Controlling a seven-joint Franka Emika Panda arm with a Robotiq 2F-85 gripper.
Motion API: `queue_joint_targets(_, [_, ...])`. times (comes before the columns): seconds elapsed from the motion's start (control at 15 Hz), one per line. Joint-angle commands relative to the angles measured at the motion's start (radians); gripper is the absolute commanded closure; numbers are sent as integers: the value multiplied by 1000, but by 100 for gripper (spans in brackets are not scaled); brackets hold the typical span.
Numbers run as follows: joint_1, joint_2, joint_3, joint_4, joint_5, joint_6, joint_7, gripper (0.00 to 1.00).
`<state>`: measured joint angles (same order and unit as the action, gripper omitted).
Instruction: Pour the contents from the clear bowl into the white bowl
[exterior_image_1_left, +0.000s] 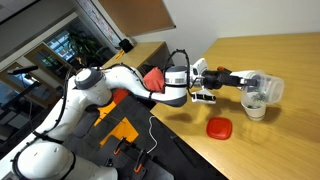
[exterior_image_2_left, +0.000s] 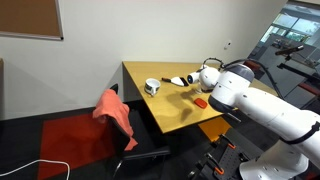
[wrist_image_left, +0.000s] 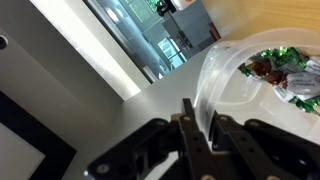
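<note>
My gripper (exterior_image_1_left: 243, 83) is shut on the rim of the clear bowl (exterior_image_1_left: 264, 87) and holds it tilted just above the white bowl (exterior_image_1_left: 256, 110), which stands on the wooden table. In the wrist view the two fingers (wrist_image_left: 200, 125) pinch the clear bowl's wall (wrist_image_left: 232, 85). The contents (wrist_image_left: 287, 68), greenish and whitish pieces, lie inside it at the upper right. In an exterior view the white bowl (exterior_image_2_left: 151, 87) stands near the table's far corner with my gripper (exterior_image_2_left: 178, 80) beside it and the clear bowl tilted just above it.
A red squarish dish (exterior_image_1_left: 219, 127) (exterior_image_2_left: 201, 101) lies on the table (exterior_image_1_left: 290, 140) near the arm. A red cloth (exterior_image_2_left: 114, 108) hangs over a chair at the table's edge. Windows and a wall show behind the bowl in the wrist view.
</note>
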<state>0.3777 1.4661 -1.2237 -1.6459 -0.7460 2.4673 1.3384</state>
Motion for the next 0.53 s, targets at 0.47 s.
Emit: queue_joint_targets(0.47, [30,-3,20,-36,-126,-35,87,97])
